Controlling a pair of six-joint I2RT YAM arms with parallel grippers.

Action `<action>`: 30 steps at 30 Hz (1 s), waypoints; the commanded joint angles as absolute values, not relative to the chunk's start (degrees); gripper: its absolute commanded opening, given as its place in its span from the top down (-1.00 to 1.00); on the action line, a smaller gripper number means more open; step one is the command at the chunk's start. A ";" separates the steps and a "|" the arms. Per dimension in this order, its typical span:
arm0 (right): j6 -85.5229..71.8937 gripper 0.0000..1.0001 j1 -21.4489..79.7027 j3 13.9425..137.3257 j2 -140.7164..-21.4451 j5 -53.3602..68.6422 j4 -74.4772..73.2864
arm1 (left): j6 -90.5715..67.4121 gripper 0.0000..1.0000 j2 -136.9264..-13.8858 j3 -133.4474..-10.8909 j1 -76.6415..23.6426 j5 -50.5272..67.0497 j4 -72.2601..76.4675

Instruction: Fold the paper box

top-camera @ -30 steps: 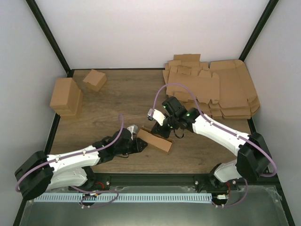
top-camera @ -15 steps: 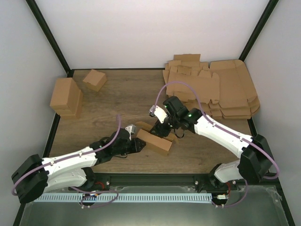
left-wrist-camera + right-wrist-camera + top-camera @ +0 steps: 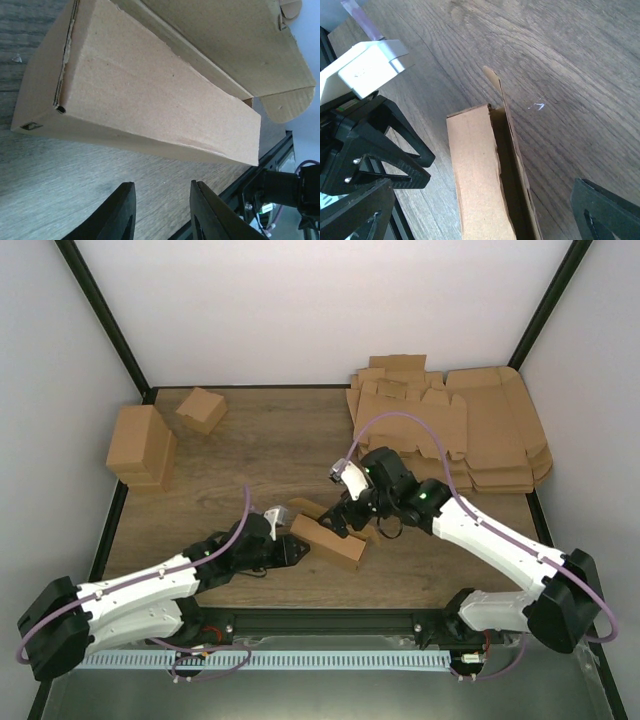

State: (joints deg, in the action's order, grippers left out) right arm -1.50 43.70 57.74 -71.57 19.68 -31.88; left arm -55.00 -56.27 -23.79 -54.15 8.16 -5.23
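The paper box (image 3: 328, 541) lies on the table as a small oblong brown box, with one long flap (image 3: 307, 508) standing out on its far side. In the right wrist view the box (image 3: 477, 170) shows a dark gap between its top panel and the side wall. My right gripper (image 3: 482, 202) hangs over it, open wide, its fingers on either side and apart from the cardboard. My left gripper (image 3: 162, 187) is at the box's left end (image 3: 37, 107), open a little, with only table between its fingers.
A pile of flat cardboard sheets (image 3: 455, 430) fills the back right corner. Two folded boxes (image 3: 140, 445) and a small cube-like box (image 3: 201, 409) sit at the back left. The black table frame (image 3: 330, 618) runs along the near edge.
My right gripper has opened wide, let go of the box and drawn back slightly to the right. My left gripper has opened a little. The box has stayed in place.
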 commanded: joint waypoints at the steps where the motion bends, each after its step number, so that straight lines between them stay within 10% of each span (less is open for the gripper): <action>1: -7.58 -0.99 44.07 55.53 -68.01 18.26 -28.55 | -53.63 0.27 -54.75 -24.97 -54.31 10.21 -4.48; 15: -16.29 -0.94 31.16 55.24 -66.36 29.71 -27.25 | -56.74 0.29 -58.27 -21.80 -55.97 12.12 6.64; 24: -12.71 0.51 29.18 59.86 -79.27 19.01 -29.68 | -59.50 0.44 -60.36 -18.65 -57.48 11.87 14.02; 30: -11.75 0.99 29.46 58.22 -85.74 21.02 -27.27 | -59.97 0.61 -63.46 -18.75 -57.79 11.56 17.18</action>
State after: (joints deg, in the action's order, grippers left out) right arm -12.99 29.36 58.00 -83.22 20.53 -28.99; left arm -59.61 -62.28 -19.05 -57.47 12.12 12.27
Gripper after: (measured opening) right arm 0.019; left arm 0.229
